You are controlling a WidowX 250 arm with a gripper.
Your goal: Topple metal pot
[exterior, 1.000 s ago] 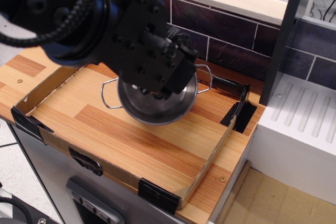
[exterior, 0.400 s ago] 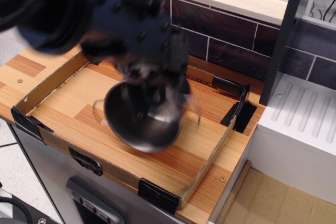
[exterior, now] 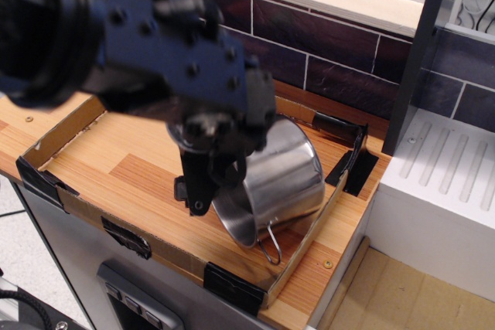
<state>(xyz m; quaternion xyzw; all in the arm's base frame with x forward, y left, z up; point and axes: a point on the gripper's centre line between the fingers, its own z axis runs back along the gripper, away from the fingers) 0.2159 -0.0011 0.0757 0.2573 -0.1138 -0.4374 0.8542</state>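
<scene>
Metal pot (exterior: 278, 179): tipped on its side in the cardboard tray's (exterior: 309, 233) near right corner, mouth facing near-left, inside hidden.
Gripper (exterior: 203, 191): at the rim; finger spread cannot be told.
Wire handle (exterior: 271, 245): resting on tray floor.

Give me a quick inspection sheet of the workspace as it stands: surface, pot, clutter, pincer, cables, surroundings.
Surface: wooden board fenced by a low cardboard rim with black tape at the corners.
Job's things: metal pot tipped on its side, mouth toward the front edge, one wire handle on the board.
Clutter: nothing seen.
Grippers: pincer at the pot's rim; open or shut cannot be told, blurred.
Cables: nothing seen on the board; some at the top right corner, far off.
Surroundings: dark tiled wall behind, white unit to the right.
</scene>
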